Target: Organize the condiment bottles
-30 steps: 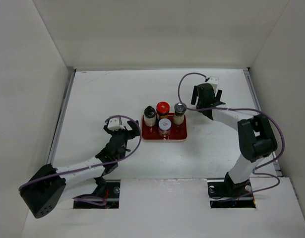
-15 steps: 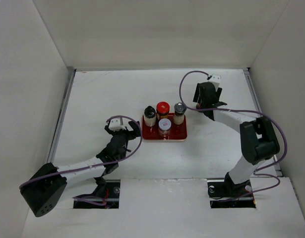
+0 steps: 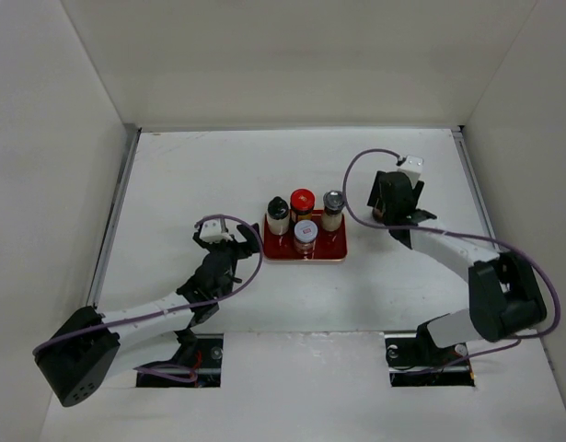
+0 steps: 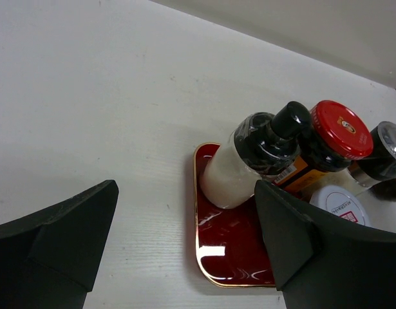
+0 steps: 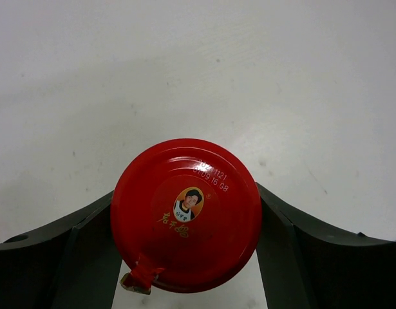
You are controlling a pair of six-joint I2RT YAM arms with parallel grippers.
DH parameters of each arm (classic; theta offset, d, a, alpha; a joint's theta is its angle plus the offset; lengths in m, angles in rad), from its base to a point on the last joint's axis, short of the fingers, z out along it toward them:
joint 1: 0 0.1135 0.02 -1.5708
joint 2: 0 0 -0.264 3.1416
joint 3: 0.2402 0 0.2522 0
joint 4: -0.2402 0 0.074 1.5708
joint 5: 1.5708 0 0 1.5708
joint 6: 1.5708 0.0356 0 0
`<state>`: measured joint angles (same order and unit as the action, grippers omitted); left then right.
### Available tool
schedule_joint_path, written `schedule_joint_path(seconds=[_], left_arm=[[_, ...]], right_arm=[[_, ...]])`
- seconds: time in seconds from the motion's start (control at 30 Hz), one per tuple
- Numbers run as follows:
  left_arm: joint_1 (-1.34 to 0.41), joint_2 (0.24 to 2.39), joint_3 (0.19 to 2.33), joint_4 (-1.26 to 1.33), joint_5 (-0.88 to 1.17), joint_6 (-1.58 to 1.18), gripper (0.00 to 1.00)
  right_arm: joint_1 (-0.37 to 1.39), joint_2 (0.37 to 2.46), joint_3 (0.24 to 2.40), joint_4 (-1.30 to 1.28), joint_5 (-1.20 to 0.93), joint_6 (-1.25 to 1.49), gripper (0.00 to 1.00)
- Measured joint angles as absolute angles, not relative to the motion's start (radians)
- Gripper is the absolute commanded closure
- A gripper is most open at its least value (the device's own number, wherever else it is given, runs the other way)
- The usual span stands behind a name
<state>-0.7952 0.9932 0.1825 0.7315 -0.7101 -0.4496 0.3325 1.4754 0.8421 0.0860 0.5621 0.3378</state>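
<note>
Gripping red-capped jar with right hand over bare bench, right of tray — apart from its edge. Holding left hand spread wide, empty, near tray's left edge. Counting 4 other bottles standing on tray.

Lighting's really bright and flat everywhere, and it looks like it comes from overhead. In the top view the table and walls are so white they nearly blend together, with only faint soft shadows. The walls splay outward toward the edges, so there's a bit of wide-angle going on. On the left wrist cam there's a hot white glare patch on the glossy red tray, and the left gripper is near-black up close with hardly any detail. The right wrist cam is sharp. You can read the tiny print on the red-capped bottle lid, and there's a soft grey shadow to its left.
</note>
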Motion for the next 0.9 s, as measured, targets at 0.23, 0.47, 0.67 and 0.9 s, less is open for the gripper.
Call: schedule_joint_path(seconds=[0.23,0.47,0.67,0.9], left_arm=[[-0.797,1.018,0.183,0.747,-0.71,-0.45,0.11],[-0.789,1.021,0.184,0.75,-0.731,-0.449,0.0],[-0.768,0.98,0.183,0.754,-0.756,-0.449,0.0],[-0.748,0.999,0.183,0.757,-0.764,-0.45,0.0]], right_arm=[[0.529,1.2,0.688,0.033,0.646,0.352,0.41],[0.751,1.146,0.654,0.031,0.677,0.395,0.41],[0.829,1.203,0.654,0.072,0.682,0.401,0.41],[0.868,1.301,0.656,0.15,0.706,0.41,0.38]])
